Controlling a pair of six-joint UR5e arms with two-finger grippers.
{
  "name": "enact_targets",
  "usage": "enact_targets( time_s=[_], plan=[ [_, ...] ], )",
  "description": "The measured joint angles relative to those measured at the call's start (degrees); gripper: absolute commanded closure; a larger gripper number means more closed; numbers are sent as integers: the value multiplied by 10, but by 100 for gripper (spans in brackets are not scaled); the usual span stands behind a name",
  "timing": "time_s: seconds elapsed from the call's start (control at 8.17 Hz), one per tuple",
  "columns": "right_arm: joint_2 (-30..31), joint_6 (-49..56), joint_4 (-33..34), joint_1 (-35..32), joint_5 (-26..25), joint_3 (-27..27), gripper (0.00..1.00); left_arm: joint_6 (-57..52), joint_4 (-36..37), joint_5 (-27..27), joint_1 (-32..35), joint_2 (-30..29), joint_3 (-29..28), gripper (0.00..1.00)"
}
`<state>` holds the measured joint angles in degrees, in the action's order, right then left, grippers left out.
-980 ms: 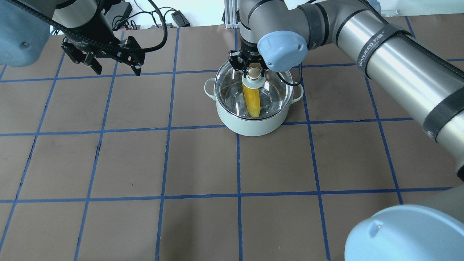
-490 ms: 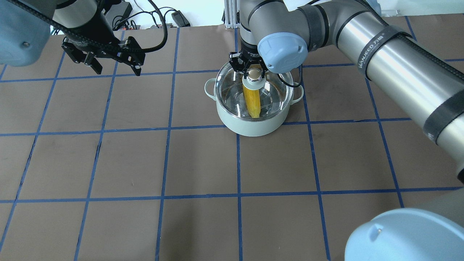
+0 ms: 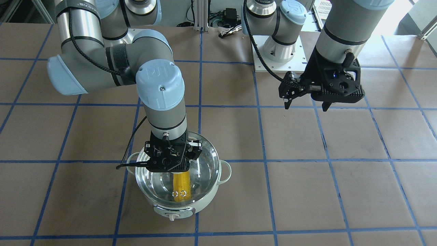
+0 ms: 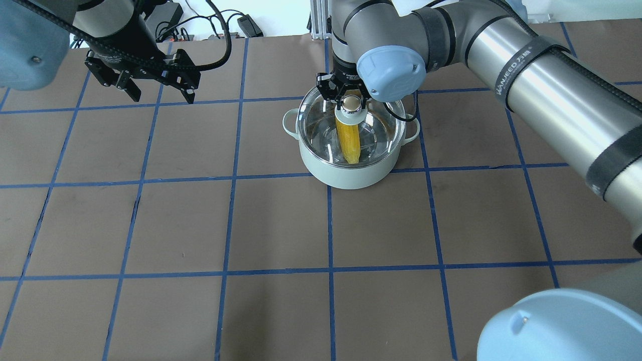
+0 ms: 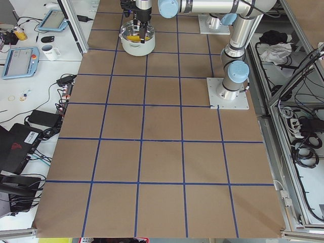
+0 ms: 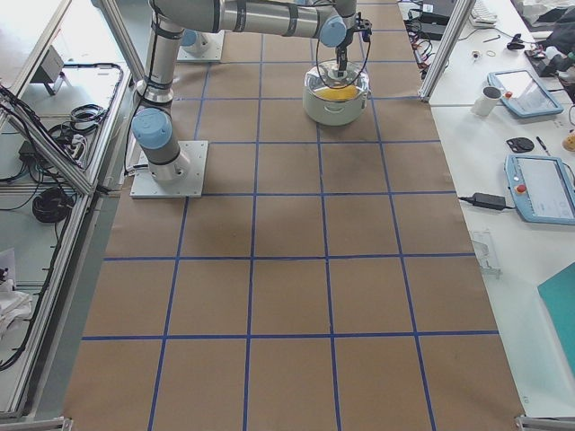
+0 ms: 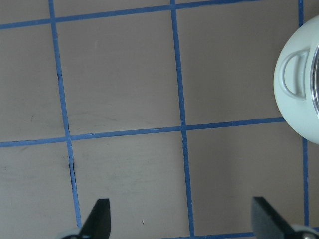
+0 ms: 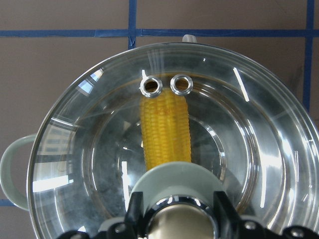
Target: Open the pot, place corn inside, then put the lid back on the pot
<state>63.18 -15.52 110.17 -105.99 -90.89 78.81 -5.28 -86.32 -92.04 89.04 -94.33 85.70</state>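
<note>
**Item 1: right arm.** Enters the overhead view from the right. The forearm stretches across the table and the wrist turns straight down over the pot. The right gripper has its fingers drawn narrow, one on each side of the knob, and pressed against it.

**Item 2: lid.** Clear glass dome, seated level on the pot's rim and covering the whole opening. The two metal-ringed vent holes sit on the side above the pot's front dial.

**Item 3: corn.** Yellow cob, lying on the steel bottom inside the pot, under the glass. In the right wrist view one end lies below the vent holes and the other is hidden behind the knob.

**Item 4: left arm.** Raised at the far left of the overhead view, well apart from the pot. The left gripper points down at the table with its fingers spread wide, holding nothing. Its wrist camera catches only a loop handle and a slice of pot wall at the right edge.

**Item 5: surroundings.** Brown surface ruled with blue tape lines. A black cable trails from the right gripper across the pot's handle side. In the front-facing view the gripper body blocks the knob (only the cob's lower half shows there). In both side views the pot is small, at the table's far end.
</note>
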Motion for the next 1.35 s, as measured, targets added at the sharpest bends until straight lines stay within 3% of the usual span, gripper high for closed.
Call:
enact_targets(
  time_s=[0.73,1.35],
  plan=[
    [4,5,-8,0,2,4,50,4,22,2,-1,-1,1,0],
    [6,5,-17,0,4,3,44,4,30,2,-1,-3,3,0]
  ],
)
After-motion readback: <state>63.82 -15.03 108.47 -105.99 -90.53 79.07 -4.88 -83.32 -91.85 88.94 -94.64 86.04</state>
